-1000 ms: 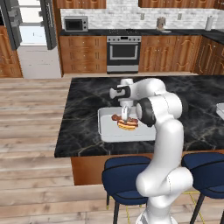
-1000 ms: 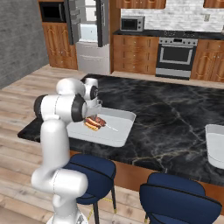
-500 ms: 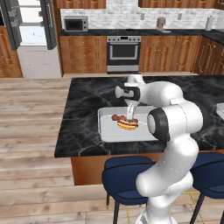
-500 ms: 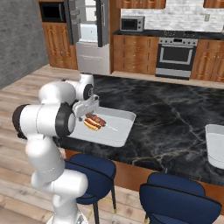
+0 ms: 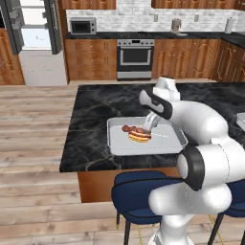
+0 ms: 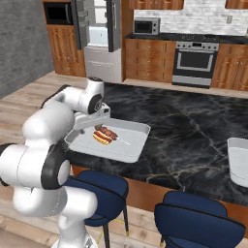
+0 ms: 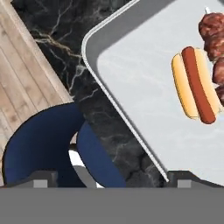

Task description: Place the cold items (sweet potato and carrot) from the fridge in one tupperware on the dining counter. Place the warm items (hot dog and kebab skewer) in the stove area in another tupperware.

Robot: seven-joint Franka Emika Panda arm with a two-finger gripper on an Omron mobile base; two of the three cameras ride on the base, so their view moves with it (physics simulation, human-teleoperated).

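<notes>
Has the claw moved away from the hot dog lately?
Yes. The claw has swung off the hot dog toward the tupperware's near edge.

counter [image 5: 91, 119]: glossy blk marble | tupperware [image 5: 117, 143]: smooth matt grey | floor [image 5: 33, 143]: wood planks | stool [image 5: 134, 191]: matt blue

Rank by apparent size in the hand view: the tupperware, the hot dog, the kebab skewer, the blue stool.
1. tupperware, largest, though cut off by the frame.
2. blue stool, farther from the camera, so its true size is unsure.
3. hot dog.
The kebab skewer is cropped at the edge; I cannot rank it against the hot dog.
</notes>
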